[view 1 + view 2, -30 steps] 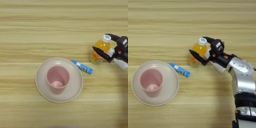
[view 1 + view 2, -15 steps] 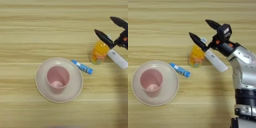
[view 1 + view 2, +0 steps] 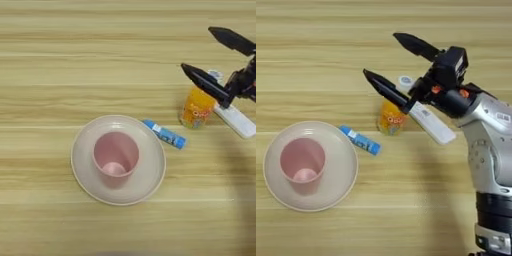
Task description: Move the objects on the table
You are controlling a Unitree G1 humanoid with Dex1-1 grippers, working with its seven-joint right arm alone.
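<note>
The orange-juice bottle [image 3: 197, 107] with its white cap [image 3: 405, 81] stands on the wooden table [image 3: 50, 50], right of centre. My right gripper [image 3: 380, 54] hovers above it, open wide, holding nothing. The lower black finger [image 3: 205, 82] crosses over the bottle's top. A slim white remote [image 3: 431, 122] lies just right of the bottle, partly under the gripper. The blue stick [image 3: 164, 134] with a white label lies between the bottle and the plate.
A beige plate [image 3: 150, 175] sits left of centre with a pink cup [image 3: 116, 155] standing upright on it. The blue stick's left end is close to the plate's rim. My silver forearm [image 3: 491, 145] comes in from the lower right.
One second ago the gripper was open beside the bottle. It has since risen above it. The bottle stays standing on the table.
</note>
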